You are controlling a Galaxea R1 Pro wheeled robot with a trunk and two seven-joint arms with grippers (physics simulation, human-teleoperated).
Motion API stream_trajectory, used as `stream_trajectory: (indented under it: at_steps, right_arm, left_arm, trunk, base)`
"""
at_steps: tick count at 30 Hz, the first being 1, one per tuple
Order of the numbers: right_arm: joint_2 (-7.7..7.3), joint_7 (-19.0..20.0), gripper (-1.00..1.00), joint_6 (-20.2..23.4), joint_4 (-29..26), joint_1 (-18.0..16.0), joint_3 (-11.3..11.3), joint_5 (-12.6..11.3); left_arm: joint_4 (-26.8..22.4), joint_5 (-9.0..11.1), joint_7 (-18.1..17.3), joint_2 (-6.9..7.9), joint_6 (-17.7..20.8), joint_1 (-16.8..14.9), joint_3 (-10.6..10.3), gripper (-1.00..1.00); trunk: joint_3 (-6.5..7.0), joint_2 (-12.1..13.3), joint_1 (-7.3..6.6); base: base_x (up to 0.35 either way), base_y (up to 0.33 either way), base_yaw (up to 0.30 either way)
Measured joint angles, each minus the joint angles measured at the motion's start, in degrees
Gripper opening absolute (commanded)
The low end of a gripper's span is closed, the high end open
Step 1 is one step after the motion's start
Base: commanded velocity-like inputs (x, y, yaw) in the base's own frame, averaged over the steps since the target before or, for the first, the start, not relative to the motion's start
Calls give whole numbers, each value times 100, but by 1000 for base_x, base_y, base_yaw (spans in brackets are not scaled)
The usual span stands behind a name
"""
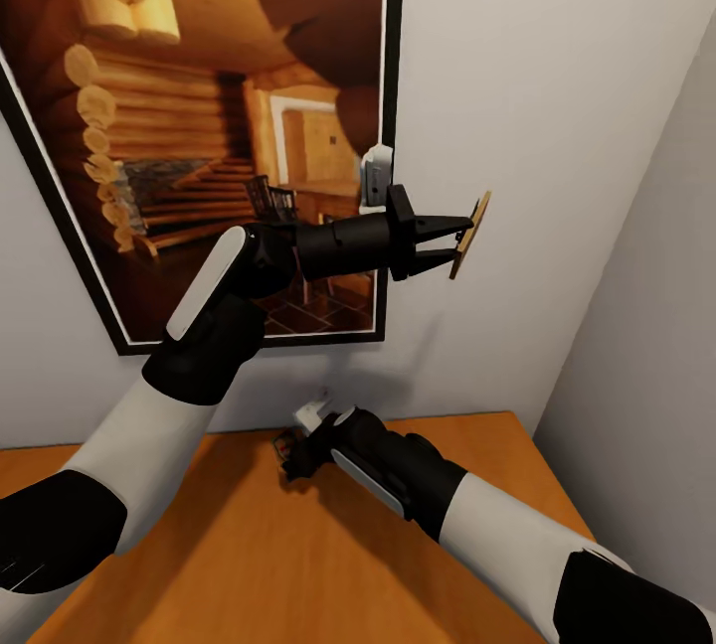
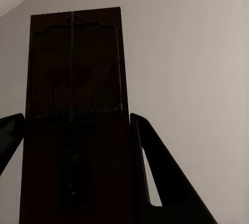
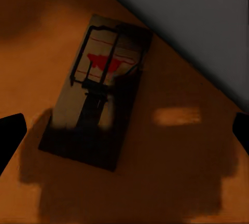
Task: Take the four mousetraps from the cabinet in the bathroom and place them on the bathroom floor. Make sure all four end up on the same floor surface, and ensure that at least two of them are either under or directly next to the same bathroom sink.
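My left gripper (image 1: 459,237) is raised in front of the wall and shut on one mousetrap (image 1: 470,235), a tan board held edge-on and tilted. In the left wrist view that mousetrap (image 2: 78,68) stands dark between the fingers (image 2: 155,172), its wire fittings visible. My right gripper (image 1: 286,455) hovers low over the orange-brown cabinet top (image 1: 249,545), near the wall. In the right wrist view it is open above a second mousetrap (image 3: 98,105), which lies flat on the cabinet (image 3: 181,177) with red print on it. Its fingertips (image 3: 10,133) stand wide apart, clear of the board.
A large black-framed picture of a log interior (image 1: 199,127) hangs on the wall behind the left arm. Two grey walls meet in a corner (image 1: 607,276) at the right, just past the cabinet's right end.
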Motion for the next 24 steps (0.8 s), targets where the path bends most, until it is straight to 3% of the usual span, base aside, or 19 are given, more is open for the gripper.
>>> stream_trajectory:
  at_steps: [8, 24]
  right_arm:
    - [0, 4, 100, -519, 493, 26, -15, -6]
    - [0, 5, 100, -591, 526, 27, -14, 1]
  left_arm:
    - [2, 1, 1, -2, 0, -2, -2, -100]
    - [4, 1, 0, 7, 3, -1, -2, -100]
  trunk:
    - [0, 0, -1]
    - [0, 0, 0]
  base:
    - [22, 105, 0]
    - [5, 18, 0]
